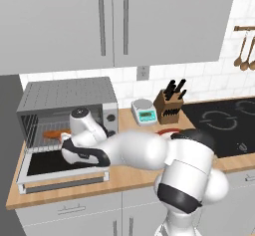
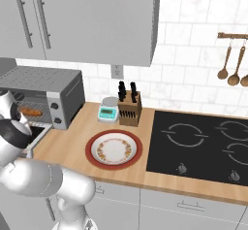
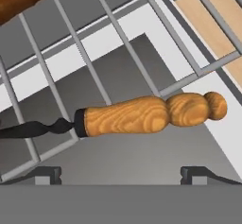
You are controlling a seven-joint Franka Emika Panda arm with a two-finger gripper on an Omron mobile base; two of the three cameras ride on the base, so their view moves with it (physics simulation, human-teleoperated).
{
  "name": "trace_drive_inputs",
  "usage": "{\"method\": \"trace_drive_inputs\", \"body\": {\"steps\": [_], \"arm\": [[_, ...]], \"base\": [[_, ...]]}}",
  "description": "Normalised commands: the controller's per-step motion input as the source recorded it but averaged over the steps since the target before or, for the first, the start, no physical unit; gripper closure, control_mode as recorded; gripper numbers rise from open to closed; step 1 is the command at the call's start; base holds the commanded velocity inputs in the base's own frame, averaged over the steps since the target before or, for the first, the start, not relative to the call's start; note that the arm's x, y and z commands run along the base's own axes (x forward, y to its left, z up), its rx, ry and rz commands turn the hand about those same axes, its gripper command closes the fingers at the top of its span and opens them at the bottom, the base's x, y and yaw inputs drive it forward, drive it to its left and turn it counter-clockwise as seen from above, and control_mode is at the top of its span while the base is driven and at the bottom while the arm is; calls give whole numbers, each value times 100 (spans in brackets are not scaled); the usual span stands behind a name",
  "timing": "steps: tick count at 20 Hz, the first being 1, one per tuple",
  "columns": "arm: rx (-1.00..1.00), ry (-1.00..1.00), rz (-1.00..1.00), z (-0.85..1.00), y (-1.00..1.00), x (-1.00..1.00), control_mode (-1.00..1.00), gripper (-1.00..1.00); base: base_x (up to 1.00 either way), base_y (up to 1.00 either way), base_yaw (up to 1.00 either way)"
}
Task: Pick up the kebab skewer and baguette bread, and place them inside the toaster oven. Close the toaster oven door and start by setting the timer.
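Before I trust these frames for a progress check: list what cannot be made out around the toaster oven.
- Kebab skewer, hand view: wooden handle clear; meat end cut off by the left edge.
- Baguette bread, left base view: right end hidden behind the arm.
- Toaster oven, right base view: interior partly blocked by the arm.
- Toaster oven door, left base view: glass partly covered by the arm.

Glossy white rounded arm [image 1: 144,153] segments, dark bands at joints, small dark claw [image 3: 120,173] tips.
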Motion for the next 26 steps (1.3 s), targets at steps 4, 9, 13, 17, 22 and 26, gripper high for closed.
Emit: {"method": "trace_drive_inputs", "body": {"steps": [4,9,13,17,22,26], "arm": [[0,0,0,0,0,41,-100,-100],[0,0,0,-7,0,33,-100,-100],[0,0,0,-3,0,38,-100,-100],[0,0,-2,0,0,44,-100,-100],[0,0,-7,0,0,54,-100,-100],[0,0,-9,0,0,37,-100,-100]], "base": [[0,0,0],[0,0,0],[0,0,0],[0,0,0],[0,0,0],[0,0,0]]}}
